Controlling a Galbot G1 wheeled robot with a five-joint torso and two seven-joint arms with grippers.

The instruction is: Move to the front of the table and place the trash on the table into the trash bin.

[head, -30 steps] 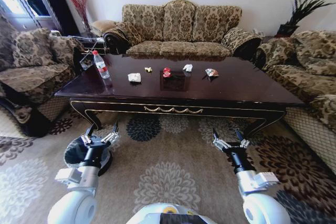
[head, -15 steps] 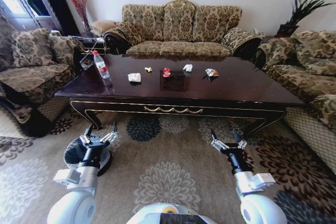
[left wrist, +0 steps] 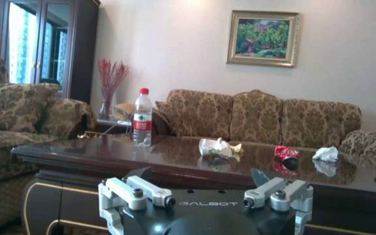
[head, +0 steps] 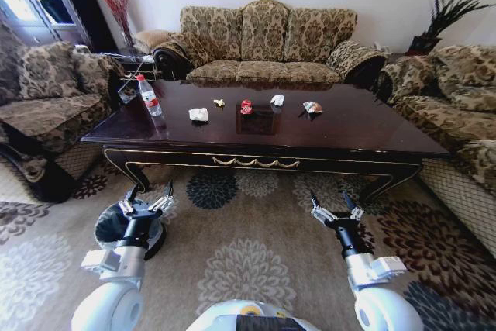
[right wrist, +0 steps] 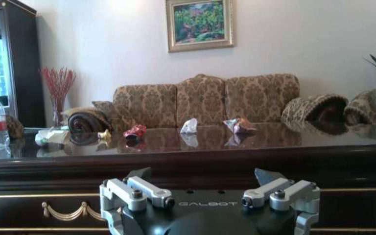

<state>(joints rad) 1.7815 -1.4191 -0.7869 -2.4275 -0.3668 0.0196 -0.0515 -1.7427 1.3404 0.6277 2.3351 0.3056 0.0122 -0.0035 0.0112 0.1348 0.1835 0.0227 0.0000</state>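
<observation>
Dark reddish-brown gloss: the table (head: 364, 125) fills the middle of my head view, gold trim along its front edge, curved legs on the patterned carpet.
Bottle: a clear plastic bottle (head: 149, 96) with red cap and red label stands upright near the table's left edge; my left wrist view has it too (left wrist: 141, 117).
White wad, left: a crumpled paper wad (head: 198, 114) lies right of the bottle, closer to the front edge than the rest of the row.
Yellowish scrap: a tiny scrap (head: 219, 102) sits just behind and right of that wad.
Red wrapper: a crumpled red wrapper (head: 246, 106) lies about mid-table along its length.
White wad, right: a second paper wad (head: 277, 100) lies right of the red wrapper.
Multicoloured wrapper: it (head: 312, 106) ends the row on the right, well in from the table's right edge.
Trash bin: the black-lined trash bin (head: 107, 226) stands on the carpet below the table's front-left corner, partly behind my left arm.
My left gripper (head: 147, 192): held low before the front edge, over the bin, jaws spread wide, nothing between them.
My right gripper (head: 335, 202): held low before the front edge toward the right, jaws spread wide, nothing between them.
</observation>
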